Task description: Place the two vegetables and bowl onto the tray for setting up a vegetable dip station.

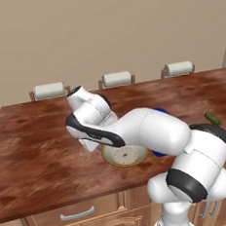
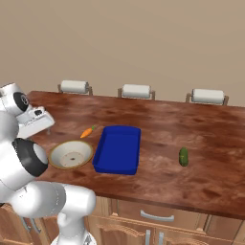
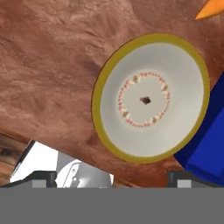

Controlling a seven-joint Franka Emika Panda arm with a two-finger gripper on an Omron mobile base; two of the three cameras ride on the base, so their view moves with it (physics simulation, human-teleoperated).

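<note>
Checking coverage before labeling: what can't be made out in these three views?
- Left base view: the arm covers most of the tray and part of the bowl.
- Left base view: the cucumber is small and partly behind the arm.
- Hand view: the carrot is cut off by the top edge, the tray by the right edge.
- Right base view: the bowl's centre mark is too small to read.

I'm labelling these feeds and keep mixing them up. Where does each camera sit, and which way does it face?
Left base view: behind the arm, to its left, looking forward and down at the counter; the arm covers part of the bowl.
Right base view: behind the arm, to its right, facing the tray, carrot and cucumber; the arm sits lower left.
Hand view: on the hand, looking down onto the bowl; open tool at the bottom.
Shared: all views show the bowl and tray.
</note>
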